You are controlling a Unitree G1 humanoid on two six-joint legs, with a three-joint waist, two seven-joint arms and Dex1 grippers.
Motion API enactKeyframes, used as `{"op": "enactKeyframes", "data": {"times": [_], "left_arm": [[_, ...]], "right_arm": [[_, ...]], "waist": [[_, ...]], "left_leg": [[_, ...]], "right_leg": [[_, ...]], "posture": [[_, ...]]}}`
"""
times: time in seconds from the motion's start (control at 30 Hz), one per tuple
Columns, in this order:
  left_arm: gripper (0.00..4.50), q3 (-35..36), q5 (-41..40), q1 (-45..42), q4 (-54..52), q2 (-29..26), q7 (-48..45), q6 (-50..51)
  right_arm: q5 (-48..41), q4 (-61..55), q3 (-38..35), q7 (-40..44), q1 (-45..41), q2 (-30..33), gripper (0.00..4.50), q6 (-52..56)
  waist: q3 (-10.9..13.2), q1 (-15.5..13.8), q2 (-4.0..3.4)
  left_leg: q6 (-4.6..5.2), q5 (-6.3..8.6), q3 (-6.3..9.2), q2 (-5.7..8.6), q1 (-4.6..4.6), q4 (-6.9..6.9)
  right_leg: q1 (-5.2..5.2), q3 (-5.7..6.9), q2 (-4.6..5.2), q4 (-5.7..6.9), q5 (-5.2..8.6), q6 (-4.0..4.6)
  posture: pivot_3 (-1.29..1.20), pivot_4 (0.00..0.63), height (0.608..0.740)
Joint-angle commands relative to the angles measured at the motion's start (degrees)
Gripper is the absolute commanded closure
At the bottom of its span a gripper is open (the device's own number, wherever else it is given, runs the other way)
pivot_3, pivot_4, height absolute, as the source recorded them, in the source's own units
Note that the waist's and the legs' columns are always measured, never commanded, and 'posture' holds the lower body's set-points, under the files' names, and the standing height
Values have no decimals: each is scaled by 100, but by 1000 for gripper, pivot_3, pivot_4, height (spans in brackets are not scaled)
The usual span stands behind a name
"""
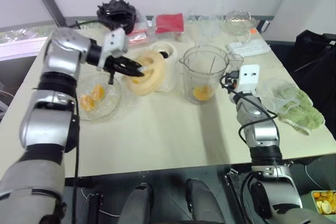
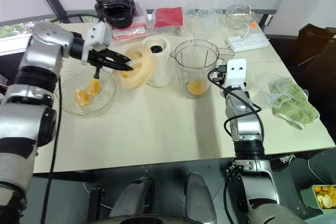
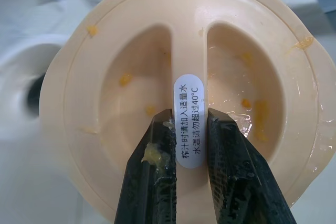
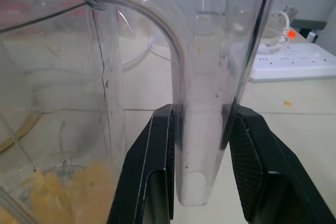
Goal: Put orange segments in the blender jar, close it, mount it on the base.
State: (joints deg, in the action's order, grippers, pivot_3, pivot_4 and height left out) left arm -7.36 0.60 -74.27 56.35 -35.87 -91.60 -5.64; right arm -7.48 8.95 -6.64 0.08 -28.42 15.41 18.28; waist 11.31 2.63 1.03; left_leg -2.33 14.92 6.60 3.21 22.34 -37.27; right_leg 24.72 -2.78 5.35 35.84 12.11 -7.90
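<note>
The left gripper (image 3: pixel 190 145) is clamped on the central ridge of the cream lid (image 1: pixel 144 72), holding it tilted on edge above the table (image 1: pixel 168 135), between the glass bowl (image 1: pixel 107 106) and the base (image 2: pixel 157 61); the ridge carries a white printed label, and bits of pulp cling to the lid and to one finger (image 3: pixel 149 171). The right gripper (image 4: pixel 202 145) has its fingers pressed against both sides of the clear handle of the jar (image 1: pixel 205 72), which stands upright on the table just beside the base, uncovered. Orange pulp and segments (image 1: pixel 202 93) lie at the bottom of the jar; more segments remain in the bowl. The base stands behind the lid, its black socket uppermost. Beyond the jar lie a white power strip (image 1: pixel 249 48), a red packet (image 1: pixel 169 23) and a black object (image 1: pixel 116 13); a green cloth (image 1: pixel 296 109) lies near the table's right edge.
</note>
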Motion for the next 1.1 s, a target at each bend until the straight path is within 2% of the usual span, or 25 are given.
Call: {"op": "enactKeyframes", "data": {"times": [0.03,0.3,0.4,0.73,0.97,1.1], "left_arm": [[4261,176,-145,-607,215,-119,-77,42],[4261,-61,-161,-1590,1009,7,-90,28],[4261,-201,-77,-1779,1210,163,-90,-147],[4261,-292,106,-1877,1587,1156,-53,-309],[4261,-1039,-83,-1905,1517,1421,-90,-222],[4261,-1731,-365,-1932,1408,1462,-90,-75]], "right_arm": [[1,-977,137,6,242,-175,3527,247],[28,-3421,732,-112,1164,-649,3527,1499],[94,-3817,948,-188,1385,-825,3527,1784],[992,-3066,1465,-355,1429,-775,3527,1507],[1270,-2584,1518,-433,1639,-807,3527,1030],[1329,-2480,1537,-486,1705,-894,3527,868]], "waist": [[0,-2,0],[1,78,-1],[1,81,-1],[2,34,0],[1,83,0],[0,73,2]], "left_leg": [[0,0,0,0,0,0],[0,0,-1,-2,8,2],[0,0,-1,-2,9,1],[0,0,-3,-1,11,-3],[1,0,-4,-2,3,-3],[1,0,-2,-2,-1,-7]], "right_leg": [[1,0,0,9,0,0],[27,-1,-3,22,2,0],[26,-1,-3,22,2,0],[25,-2,-2,20,2,0],[22,-3,-3,25,1,0],[11,-3,-3,23,2,0]], "posture": [[0,150,740],[0,150,740],[0,150,740],[0,150,740],[0,150,740],[0,150,740]]}}
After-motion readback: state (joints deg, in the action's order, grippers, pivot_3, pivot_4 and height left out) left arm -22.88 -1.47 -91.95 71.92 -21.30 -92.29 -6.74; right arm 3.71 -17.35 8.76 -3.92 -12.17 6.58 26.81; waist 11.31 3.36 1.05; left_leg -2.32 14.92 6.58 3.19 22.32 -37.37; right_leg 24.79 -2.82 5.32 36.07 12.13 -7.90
